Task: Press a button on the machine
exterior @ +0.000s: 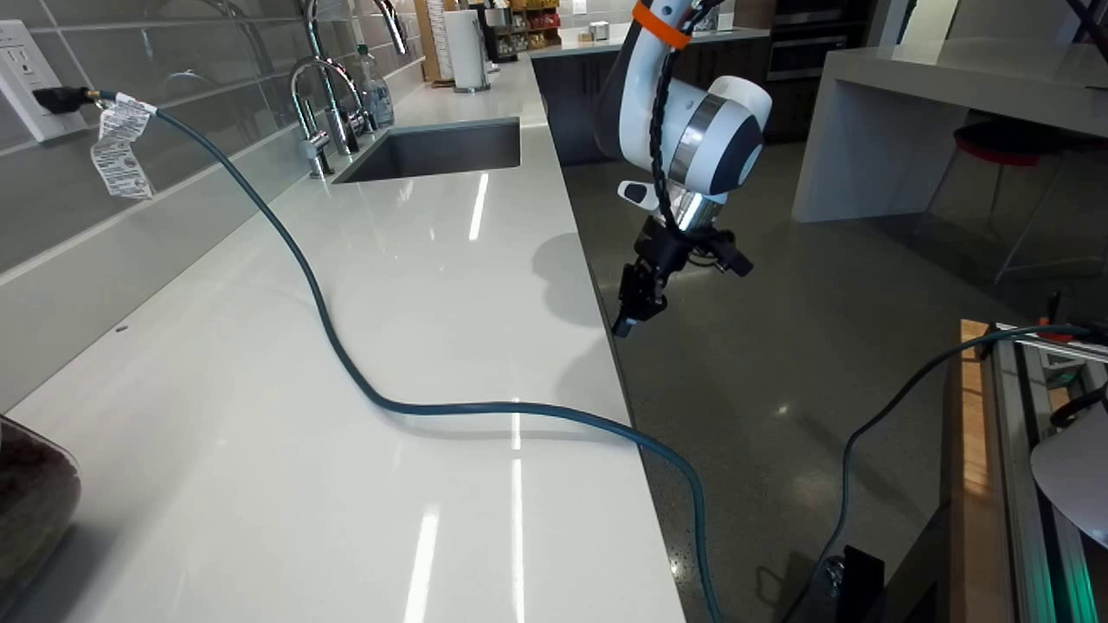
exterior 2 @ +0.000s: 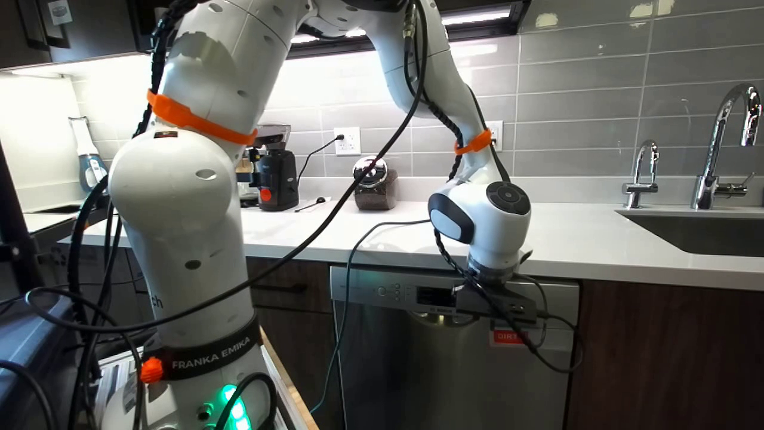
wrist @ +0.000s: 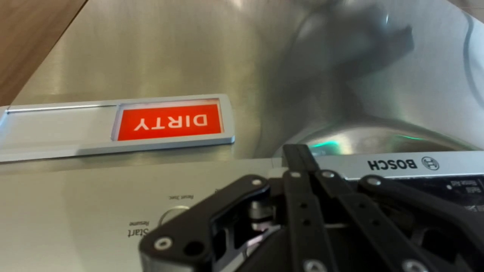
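Note:
The machine is a steel Bosch dishwasher [exterior 2: 453, 370] under the counter, with its control panel [exterior 2: 367, 283] along the top; the panel also fills the lower part of the wrist view [wrist: 106, 204]. A round button [wrist: 172, 213] marked Start shows there, partly hidden by my gripper. My gripper [wrist: 297, 151] is shut, its fingertips together with nothing between them, over the panel's edge beside the Bosch name and to the right of the Start button. In an exterior view the gripper [exterior: 623, 327] points down by the counter's edge. I cannot tell whether the tips touch the panel.
A magnetic DIRTY sign [wrist: 170, 122] is on the dishwasher door. The white counter [exterior: 433, 329] overhangs above it. A blue-green cable [exterior: 485, 407] crosses the counter and hangs over its edge. A sink [exterior 2: 710, 233], a jar [exterior 2: 376, 190] and a black grinder [exterior 2: 279, 179] stand behind.

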You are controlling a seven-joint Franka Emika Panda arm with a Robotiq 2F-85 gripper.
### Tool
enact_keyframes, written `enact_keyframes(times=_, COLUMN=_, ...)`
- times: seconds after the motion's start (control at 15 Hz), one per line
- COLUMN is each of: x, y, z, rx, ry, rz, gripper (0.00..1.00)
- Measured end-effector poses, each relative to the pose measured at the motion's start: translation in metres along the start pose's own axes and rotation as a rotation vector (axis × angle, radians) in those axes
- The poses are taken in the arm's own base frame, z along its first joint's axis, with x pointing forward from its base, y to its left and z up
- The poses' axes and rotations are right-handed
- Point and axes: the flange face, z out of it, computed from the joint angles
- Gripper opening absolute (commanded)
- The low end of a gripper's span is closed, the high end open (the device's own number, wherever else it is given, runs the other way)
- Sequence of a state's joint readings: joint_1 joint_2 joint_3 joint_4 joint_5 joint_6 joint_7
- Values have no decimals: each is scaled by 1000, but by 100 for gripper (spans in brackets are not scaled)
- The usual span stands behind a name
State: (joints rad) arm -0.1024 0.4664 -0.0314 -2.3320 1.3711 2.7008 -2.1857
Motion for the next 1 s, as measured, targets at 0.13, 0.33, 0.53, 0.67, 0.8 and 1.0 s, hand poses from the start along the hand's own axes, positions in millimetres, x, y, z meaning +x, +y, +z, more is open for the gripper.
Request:
enact_keyframes(times=0.13, x=1, y=0, z=-1, rx=-1, ry=2, rz=-1, gripper=0)
enact_keyframes(times=0.33, x=2, y=-1, z=-1, rx=7, ry=9, rz=-1, gripper=0)
enact_keyframes(times=0.53, x=2, y=-1, z=0, rx=17, ry=17, rz=2, gripper=0)
enact_keyframes(times=0.67, x=1, y=-1, z=0, rx=21, ry=21, rz=4, gripper=0)
enact_keyframes(times=0.8, x=1, y=-1, z=0, rx=22, ry=23, rz=6, gripper=0)
enact_keyframes(times=1.0, x=1, y=-1, z=-1, rx=22, ry=25, rz=9, gripper=0)
